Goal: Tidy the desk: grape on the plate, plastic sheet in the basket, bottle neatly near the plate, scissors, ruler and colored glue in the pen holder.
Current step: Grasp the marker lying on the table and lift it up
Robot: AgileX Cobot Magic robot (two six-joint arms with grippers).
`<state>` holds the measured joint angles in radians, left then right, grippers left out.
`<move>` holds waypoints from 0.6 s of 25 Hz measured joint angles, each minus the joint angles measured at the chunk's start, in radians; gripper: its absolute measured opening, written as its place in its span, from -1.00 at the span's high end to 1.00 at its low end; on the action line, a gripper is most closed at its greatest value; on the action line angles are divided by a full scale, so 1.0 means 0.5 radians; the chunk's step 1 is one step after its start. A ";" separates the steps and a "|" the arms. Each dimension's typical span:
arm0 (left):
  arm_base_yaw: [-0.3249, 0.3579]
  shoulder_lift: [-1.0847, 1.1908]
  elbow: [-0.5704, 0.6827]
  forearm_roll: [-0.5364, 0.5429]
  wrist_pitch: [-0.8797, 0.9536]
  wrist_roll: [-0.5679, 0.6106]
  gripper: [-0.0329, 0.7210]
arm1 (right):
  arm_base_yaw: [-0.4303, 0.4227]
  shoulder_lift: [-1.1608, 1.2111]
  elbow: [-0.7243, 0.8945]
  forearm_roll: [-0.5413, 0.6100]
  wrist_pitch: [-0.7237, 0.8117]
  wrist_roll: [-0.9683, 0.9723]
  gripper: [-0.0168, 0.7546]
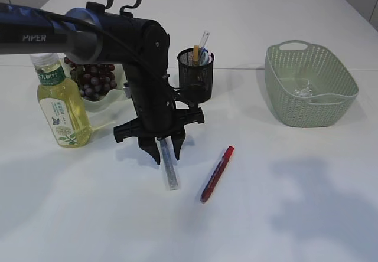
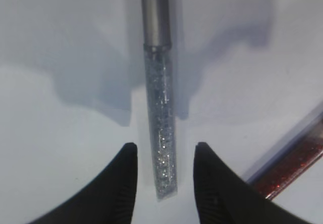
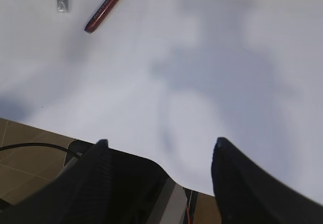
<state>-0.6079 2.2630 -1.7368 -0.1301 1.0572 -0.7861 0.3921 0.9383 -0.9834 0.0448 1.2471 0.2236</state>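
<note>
The clear tube of silver glitter glue with a grey cap lies flat on the white surface, a little toward the left edge from the middle. The left gripper points down over the tube's far end, its 2 black fingers spread apart, 1 on each side of the tube; in the left wrist view a gap of bare surface shows between each fingertip and the tube, so nothing is gripped. Just beside it, toward the right edge, the slim red glitter glue tube with a red cap lies at a slant, apart from the silver one. Behind the left arm stands the black mesh pen holder, with several thin items upright in it. Near the left edge, a clear plastic bottle of yellow liquid with a white cap stands upright just in front of the pale plate bearing a bunch of dark purple grapes. The pale green woven plastic basket sits toward the far right corner, with something clear and crumpled inside. The right gripper hangs at the near edge of the surface, its 2 fingers wide apart and holding nothing.
</note>
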 joint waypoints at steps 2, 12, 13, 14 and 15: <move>0.000 0.000 0.000 0.008 -0.008 -0.006 0.18 | 0.000 0.000 0.000 0.007 0.000 -0.004 -0.31; 0.000 0.068 -0.003 0.045 -0.012 -0.016 0.18 | 0.000 0.000 0.000 0.034 0.000 -0.016 -0.31; 0.000 0.072 -0.003 0.048 -0.012 -0.016 0.18 | 0.000 0.000 0.000 0.035 0.000 -0.016 -0.31; 0.000 0.072 -0.003 0.048 -0.012 -0.019 0.18 | 0.000 0.000 0.000 0.035 0.000 -0.016 -0.31; 0.000 0.072 -0.003 0.048 -0.016 -0.019 0.18 | 0.000 0.000 0.000 0.039 0.000 -0.020 -0.31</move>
<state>-0.6079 2.2990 -1.7384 -0.1063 1.0493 -0.7955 0.3921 0.9383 -0.9834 0.0641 1.2471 0.2136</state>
